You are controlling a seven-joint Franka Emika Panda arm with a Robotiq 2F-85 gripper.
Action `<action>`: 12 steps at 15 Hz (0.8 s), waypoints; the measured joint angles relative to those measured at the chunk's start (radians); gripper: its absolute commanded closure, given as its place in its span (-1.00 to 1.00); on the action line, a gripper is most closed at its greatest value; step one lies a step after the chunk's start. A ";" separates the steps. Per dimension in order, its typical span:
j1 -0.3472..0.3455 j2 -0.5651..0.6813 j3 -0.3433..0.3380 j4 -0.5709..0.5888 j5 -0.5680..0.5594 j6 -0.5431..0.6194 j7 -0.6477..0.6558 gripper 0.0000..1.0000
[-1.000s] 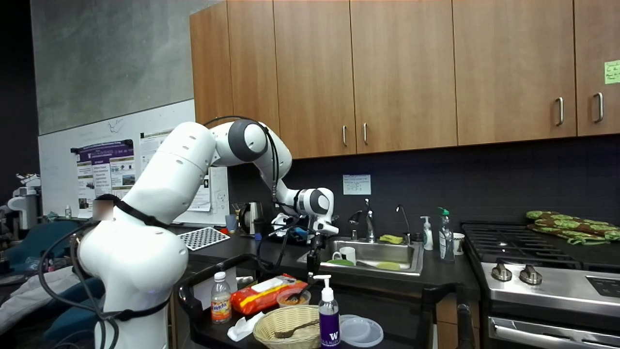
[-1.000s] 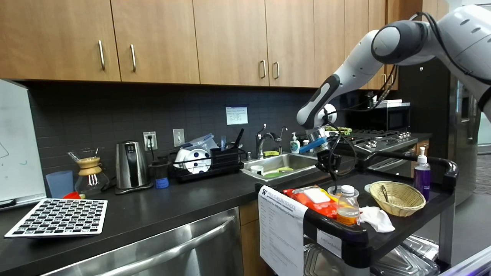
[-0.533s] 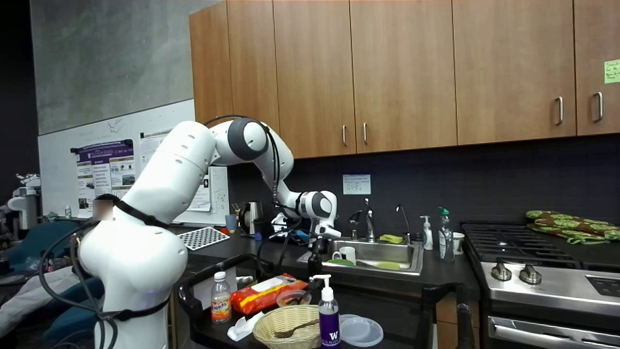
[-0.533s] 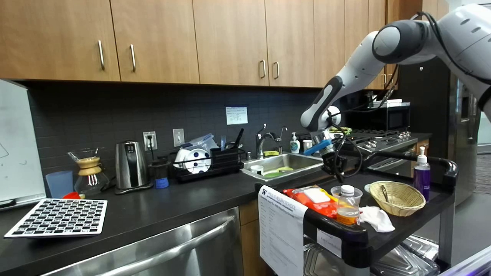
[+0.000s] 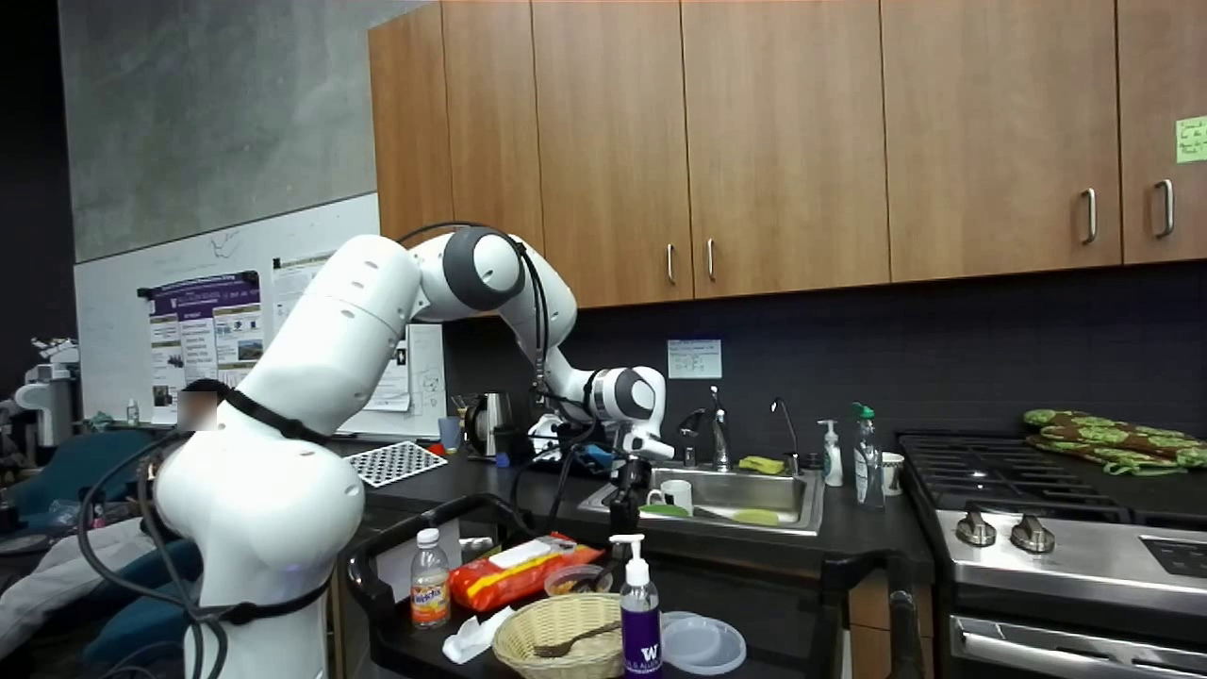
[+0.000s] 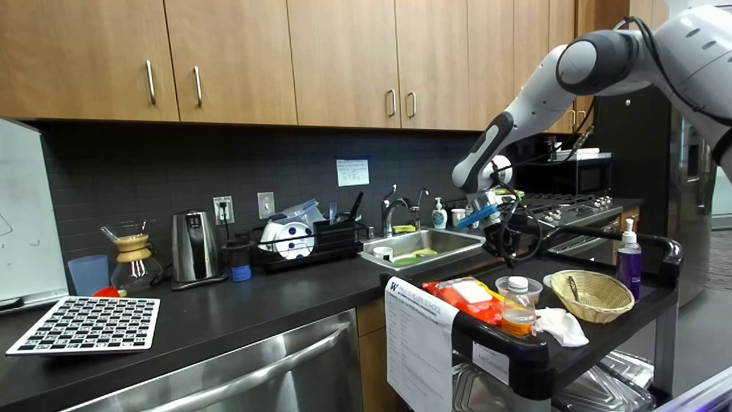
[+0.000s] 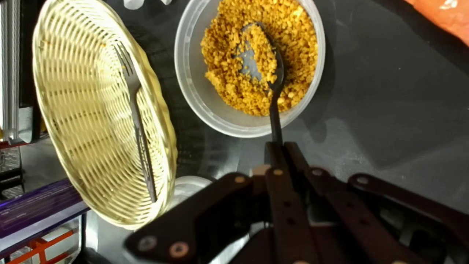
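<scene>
Over the desk [image 7: 384, 91], arm [image 5: 490, 273] arched, pincer [image 7: 280, 146] angled down, clamped on dark spoon [image 7: 275, 113]; yellow crumbs [image 7: 262, 51] heaped on it.

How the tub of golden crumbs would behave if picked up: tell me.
The tub looks like thin translucent plastic, so probably light and flexible. Its loose crumbs may spill if tilted, as the tub is open.
</scene>
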 measured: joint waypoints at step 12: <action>0.010 0.028 0.032 0.038 0.003 -0.003 -0.010 0.97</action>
